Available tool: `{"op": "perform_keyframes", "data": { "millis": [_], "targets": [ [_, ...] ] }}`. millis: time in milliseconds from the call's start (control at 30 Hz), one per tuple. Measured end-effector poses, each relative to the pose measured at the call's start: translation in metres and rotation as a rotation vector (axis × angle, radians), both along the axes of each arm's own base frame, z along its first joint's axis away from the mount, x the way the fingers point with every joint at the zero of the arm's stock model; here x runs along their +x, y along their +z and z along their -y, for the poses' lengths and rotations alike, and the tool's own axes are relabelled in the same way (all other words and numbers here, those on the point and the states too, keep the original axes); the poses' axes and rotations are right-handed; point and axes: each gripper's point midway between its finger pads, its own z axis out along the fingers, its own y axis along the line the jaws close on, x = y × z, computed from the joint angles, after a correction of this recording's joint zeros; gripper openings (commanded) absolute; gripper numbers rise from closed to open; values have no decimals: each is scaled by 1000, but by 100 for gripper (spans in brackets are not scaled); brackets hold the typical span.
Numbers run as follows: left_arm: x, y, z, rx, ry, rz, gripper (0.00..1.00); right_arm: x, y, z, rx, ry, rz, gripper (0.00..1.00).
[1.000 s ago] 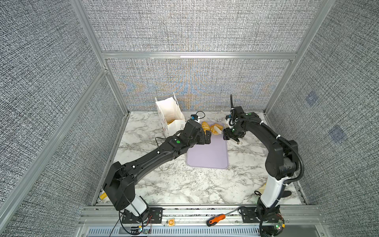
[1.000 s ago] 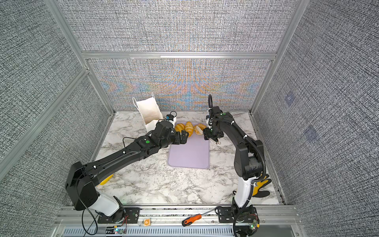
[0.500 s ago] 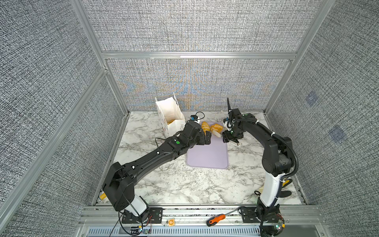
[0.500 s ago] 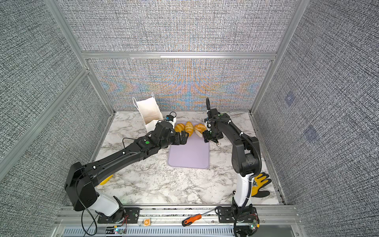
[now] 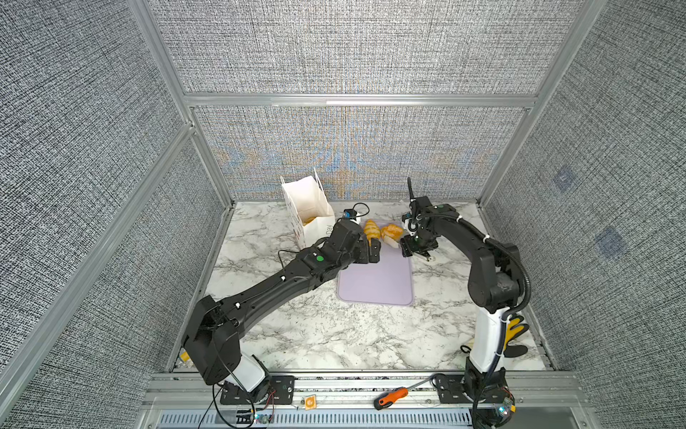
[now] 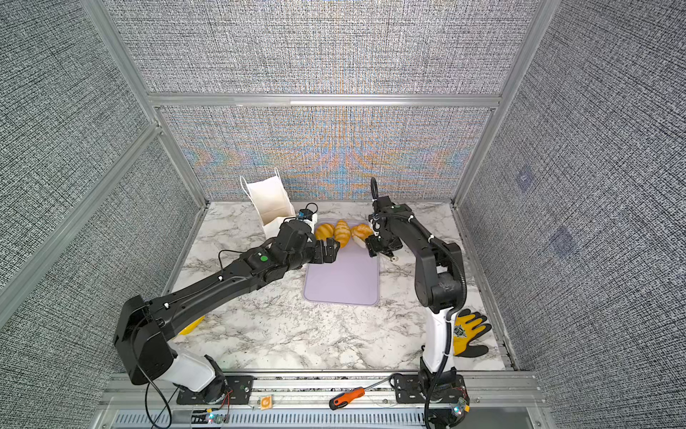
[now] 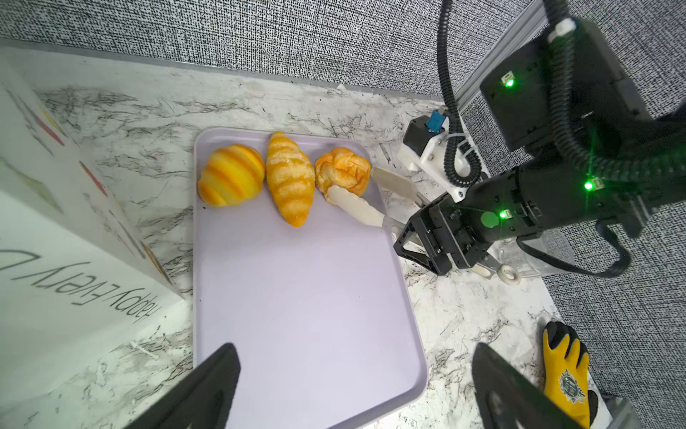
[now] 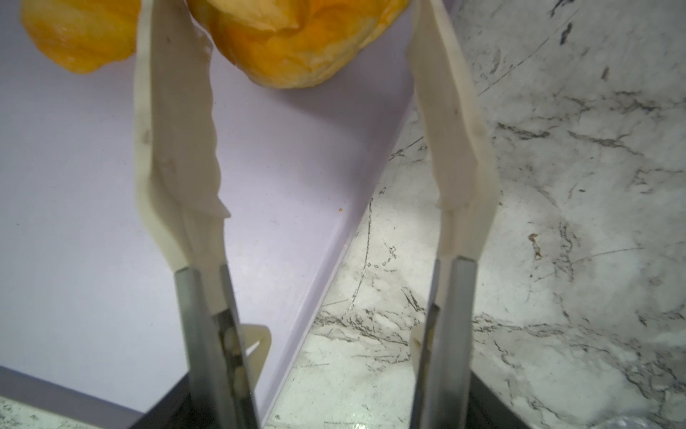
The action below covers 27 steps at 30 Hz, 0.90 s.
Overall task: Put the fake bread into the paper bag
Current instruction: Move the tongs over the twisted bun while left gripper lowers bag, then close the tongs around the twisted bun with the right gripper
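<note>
Three pieces of fake bread lie in a row at the far end of the lilac tray (image 6: 341, 282): a round striped one (image 7: 232, 174), a croissant (image 7: 289, 176) and a twisted one (image 7: 343, 169). My right gripper (image 7: 371, 187) is open, its white fingers (image 8: 174, 130) straddling the twisted piece (image 8: 297, 37) at their tips. My left gripper (image 7: 354, 347) is open and empty above the tray, also seen in a top view (image 6: 328, 250). The white paper bag (image 5: 308, 208) stands upright left of the tray, with yellow bread (image 5: 310, 220) inside.
A yellow-and-black glove (image 6: 467, 332) lies by the right arm's base. An orange-handled screwdriver (image 6: 347, 397) rests on the front rail. A small yellow object (image 6: 193, 325) sits under the left arm. Grey walls close in the marble table (image 6: 297, 334) on three sides.
My right gripper has shifted left and brought its fingers around the twisted bread, opening slightly. The left arm has stayed almost still.
</note>
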Motion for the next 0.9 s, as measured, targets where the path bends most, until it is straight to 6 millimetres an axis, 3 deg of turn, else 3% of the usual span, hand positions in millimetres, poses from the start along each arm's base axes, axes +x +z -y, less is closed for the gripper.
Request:
{"op": "perform_keyframes", "data": {
  "millis": [400, 533, 733, 900],
  "targets": [
    [-6, -3, -13, 13, 23, 6, 99, 14, -10, -6, -33, 26, -5, 76],
    [-7, -2, -17, 12, 33, 11, 99, 15, -15, -8, -63, 46, -13, 71],
    [-7, -3, -18, 15, 36, 12, 99, 8, -16, -5, -106, 59, -24, 61],
    [-7, -3, -17, 16, 35, 12, 99, -8, -7, 0, -119, 61, -30, 56]
  ]
}}
